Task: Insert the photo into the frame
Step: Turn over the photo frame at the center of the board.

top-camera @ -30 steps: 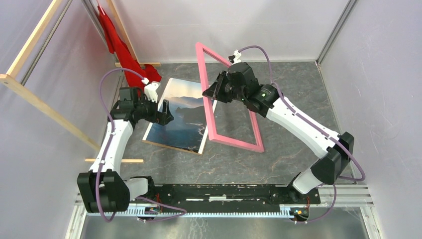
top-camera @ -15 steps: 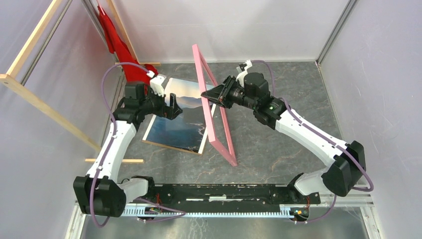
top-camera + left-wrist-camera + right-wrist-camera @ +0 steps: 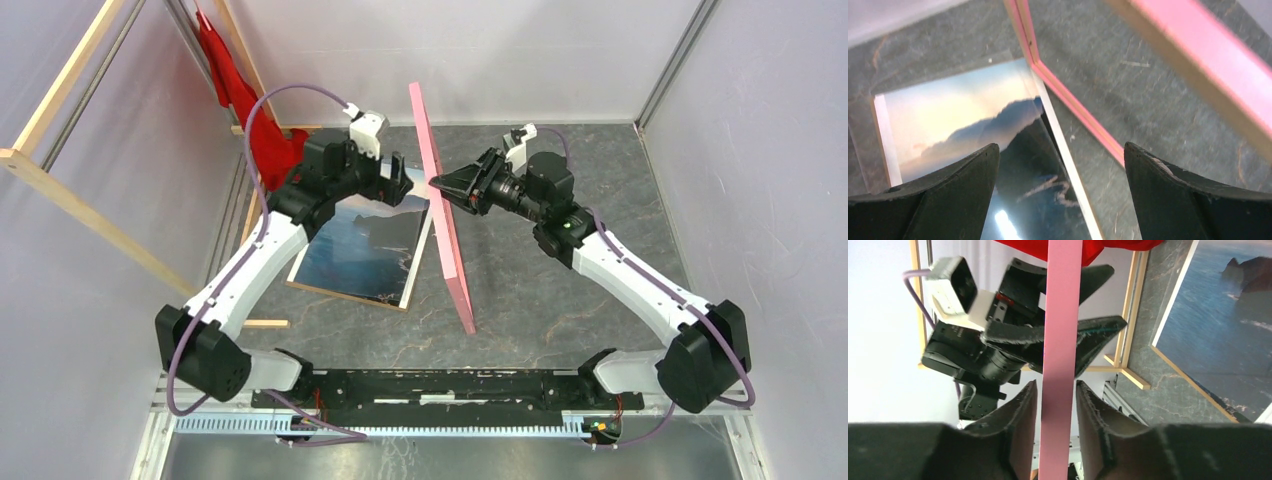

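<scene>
The pink frame (image 3: 443, 215) stands nearly upright and edge-on in the top view, its lower corner near the table. My right gripper (image 3: 441, 186) is partly open around one of its rails, which runs between my fingers in the right wrist view (image 3: 1060, 365). The photo (image 3: 367, 243) lies face up on the table left of the frame, with a tan edge under it. It also shows in the left wrist view (image 3: 958, 117). My left gripper (image 3: 398, 187) is open and empty, above the photo's far right corner and close to the frame's left side.
A red cloth (image 3: 243, 100) hangs at the back left corner. Wooden strips (image 3: 70, 190) lean along the left wall and a short stick (image 3: 232, 322) lies near the photo's front left. Pale walls enclose the dark stone-patterned table (image 3: 580, 160).
My right gripper has swung the frame from a tilted, open-faced pose to nearly upright and edge-on. My left arm has risen and moved right from the photo's left side toward the frame.
</scene>
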Tool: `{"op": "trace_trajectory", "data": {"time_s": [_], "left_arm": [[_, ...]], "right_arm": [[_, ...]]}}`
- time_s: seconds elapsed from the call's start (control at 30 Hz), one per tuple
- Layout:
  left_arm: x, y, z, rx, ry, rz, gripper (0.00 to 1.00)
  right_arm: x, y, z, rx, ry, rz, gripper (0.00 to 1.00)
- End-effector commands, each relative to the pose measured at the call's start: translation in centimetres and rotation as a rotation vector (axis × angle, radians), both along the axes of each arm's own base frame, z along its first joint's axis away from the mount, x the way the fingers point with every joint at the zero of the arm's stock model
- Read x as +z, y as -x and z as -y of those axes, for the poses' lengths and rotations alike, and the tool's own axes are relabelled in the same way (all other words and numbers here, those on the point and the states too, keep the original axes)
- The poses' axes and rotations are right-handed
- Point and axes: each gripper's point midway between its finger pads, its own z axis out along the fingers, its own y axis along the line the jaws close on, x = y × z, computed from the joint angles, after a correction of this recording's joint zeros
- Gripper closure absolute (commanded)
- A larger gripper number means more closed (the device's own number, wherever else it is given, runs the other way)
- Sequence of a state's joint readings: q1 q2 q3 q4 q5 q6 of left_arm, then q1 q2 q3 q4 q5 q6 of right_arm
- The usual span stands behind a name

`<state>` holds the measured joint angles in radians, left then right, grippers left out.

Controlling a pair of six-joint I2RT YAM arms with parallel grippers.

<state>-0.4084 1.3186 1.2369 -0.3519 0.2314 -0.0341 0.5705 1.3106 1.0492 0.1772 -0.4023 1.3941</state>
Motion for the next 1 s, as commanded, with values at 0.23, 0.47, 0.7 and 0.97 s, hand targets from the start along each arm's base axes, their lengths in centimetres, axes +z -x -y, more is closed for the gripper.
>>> {"op": "trace_trajectory", "data": {"time_s": [0.23, 0.47, 0.7, 0.97], "left_arm": [[5.1, -4.6, 6.3, -0.007, 0.048, 0.108, 0.0], [4.9, -5.5, 8.6, -0.047, 0.03, 0.113, 0.0], [2.5, -6.1, 9.0, -0.043, -0.018, 0.066, 0.0], [-2.1, -5.2, 6.7, -0.011, -0.151, -0.002, 0.0]], "right_arm": [[1.0, -0.6, 2.8, 0.064, 0.183, 0.128, 0.42], [1.9, -1.3, 4.3, 0.061, 0.276, 0.197, 0.36], [1.3, -2.7, 6.8, 0.026, 0.551, 0.248, 0.43], [-0.7, -3.7, 12.5, -0.115, 0.873, 0.249, 0.64]]}}
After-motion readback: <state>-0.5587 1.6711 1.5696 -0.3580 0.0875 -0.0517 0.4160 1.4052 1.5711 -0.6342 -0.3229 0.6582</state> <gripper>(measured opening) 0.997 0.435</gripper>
